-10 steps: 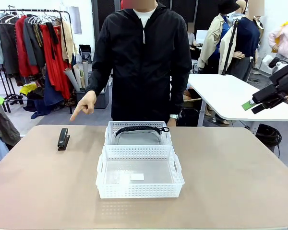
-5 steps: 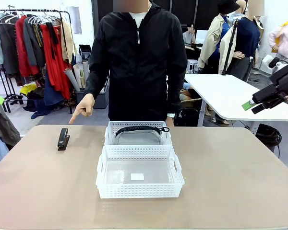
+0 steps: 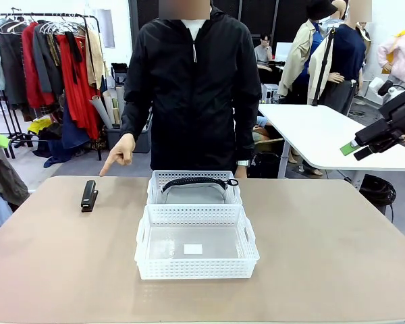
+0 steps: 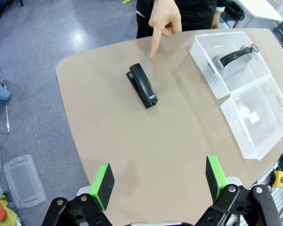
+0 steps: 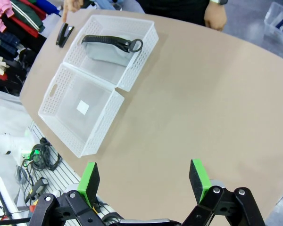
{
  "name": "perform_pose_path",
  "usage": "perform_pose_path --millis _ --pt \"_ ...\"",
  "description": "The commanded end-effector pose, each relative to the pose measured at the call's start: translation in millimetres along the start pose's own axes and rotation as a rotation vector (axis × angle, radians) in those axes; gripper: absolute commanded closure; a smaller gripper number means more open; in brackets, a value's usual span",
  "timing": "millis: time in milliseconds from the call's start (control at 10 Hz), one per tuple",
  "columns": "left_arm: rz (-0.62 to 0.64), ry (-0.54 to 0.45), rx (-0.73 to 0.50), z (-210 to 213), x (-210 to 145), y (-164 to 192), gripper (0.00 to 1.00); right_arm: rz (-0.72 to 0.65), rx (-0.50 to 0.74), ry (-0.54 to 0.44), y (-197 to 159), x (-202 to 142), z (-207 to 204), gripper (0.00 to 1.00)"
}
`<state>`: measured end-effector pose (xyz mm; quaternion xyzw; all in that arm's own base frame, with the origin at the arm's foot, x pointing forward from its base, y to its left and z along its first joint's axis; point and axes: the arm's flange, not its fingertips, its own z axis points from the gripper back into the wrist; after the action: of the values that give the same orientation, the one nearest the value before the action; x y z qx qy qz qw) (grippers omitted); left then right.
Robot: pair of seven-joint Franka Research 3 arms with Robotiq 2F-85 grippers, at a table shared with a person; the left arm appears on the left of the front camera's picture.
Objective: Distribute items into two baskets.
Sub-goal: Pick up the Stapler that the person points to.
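Observation:
A small black stapler (image 3: pixel 89 195) (image 4: pixel 142 85) lies on the table's left side. The person's hand (image 3: pixel 119 152) points a finger down at it from the far edge. The grey pouch (image 3: pixel 194 191) (image 5: pixel 108 48) with its black strap lies in the far white basket (image 3: pixel 189 174). The near basket (image 3: pixel 196 268) touches it and holds no item, just a white label. My left gripper (image 4: pixel 158 165) hovers open high above the table's left end, well short of the stapler. My right gripper (image 3: pixel 354 147) (image 5: pixel 144 174) hangs open high off the table's right side.
The tan table (image 3: pixel 324 256) has bare room left and right of the baskets. The person stands at the far edge behind the baskets. A white table (image 3: pixel 317 131) stands at the back right and a clothes rack (image 3: pixel 47 61) at the back left.
The person has straightened up a little and the pointing hand has shifted slightly. Both arms and the items have stayed put.

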<state>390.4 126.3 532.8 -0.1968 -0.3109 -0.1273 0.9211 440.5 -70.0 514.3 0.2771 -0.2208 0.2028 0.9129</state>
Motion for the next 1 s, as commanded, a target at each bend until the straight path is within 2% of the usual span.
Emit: perform_pose_path --millis 0,500,900 --pt "0.029 0.027 -0.028 -22 30 0 0.00 0.000 0.002 -0.003 0 0 1 0.00" --pt "0.053 0.197 -0.044 -91 75 1 0.00 0.000 0.002 -0.003 0 0 1 0.00" --pt "0.066 0.298 0.012 -139 99 -1 0.00 0.000 0.002 -0.003 0 0 1 0.00"
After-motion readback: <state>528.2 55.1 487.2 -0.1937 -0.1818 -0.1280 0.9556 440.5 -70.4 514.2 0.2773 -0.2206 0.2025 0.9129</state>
